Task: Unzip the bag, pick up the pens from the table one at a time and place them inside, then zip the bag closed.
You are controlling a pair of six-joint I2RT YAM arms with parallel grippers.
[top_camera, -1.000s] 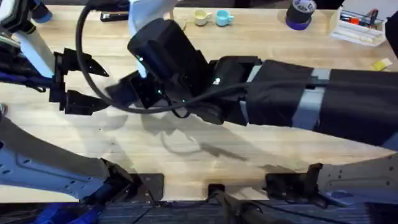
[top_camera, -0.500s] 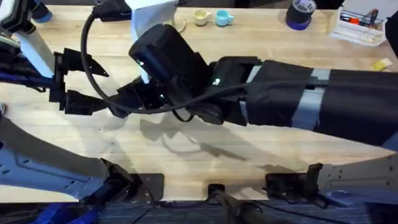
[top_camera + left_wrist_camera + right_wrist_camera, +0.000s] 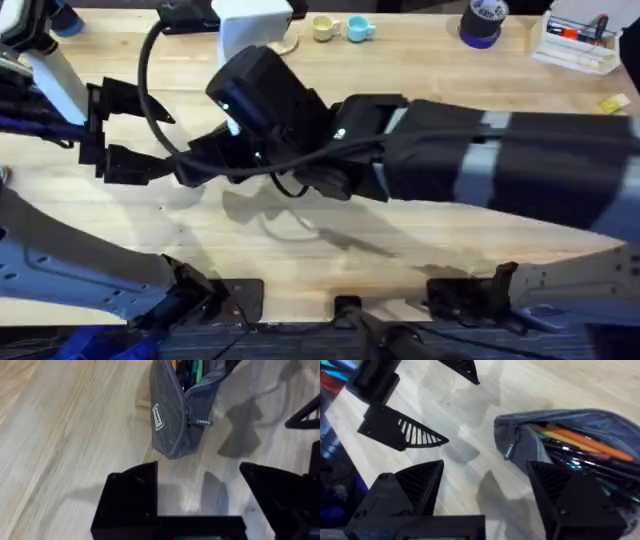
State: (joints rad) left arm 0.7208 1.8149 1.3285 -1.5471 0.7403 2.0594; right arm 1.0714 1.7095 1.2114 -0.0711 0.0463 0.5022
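The blue-grey bag (image 3: 520,440) lies on the wooden table (image 3: 60,435) with its zipper open. Slim dark pens (image 3: 580,457) sit inside it beside an orange pen (image 3: 580,442). My right gripper (image 3: 490,490) hovers open just above the pouch's end, holding nothing. In the left wrist view the bag (image 3: 172,420) shows end-on, just beyond my left gripper (image 3: 200,505), which is open and empty. From overhead, my left gripper (image 3: 150,135) faces right towards the right arm (image 3: 270,100), which reaches across and hides the bag.
Along the far edge of the table stand two small cups (image 3: 342,28), a dark tape roll (image 3: 483,22) and a white tray of markers (image 3: 575,42). A yellow note (image 3: 612,103) lies at the right. A black cable (image 3: 150,90) loops over the left side.
The right arm's wrist has dropped slightly and its cable loop has moved with it. The white object at the far edge has moved right. The left gripper has stayed put.
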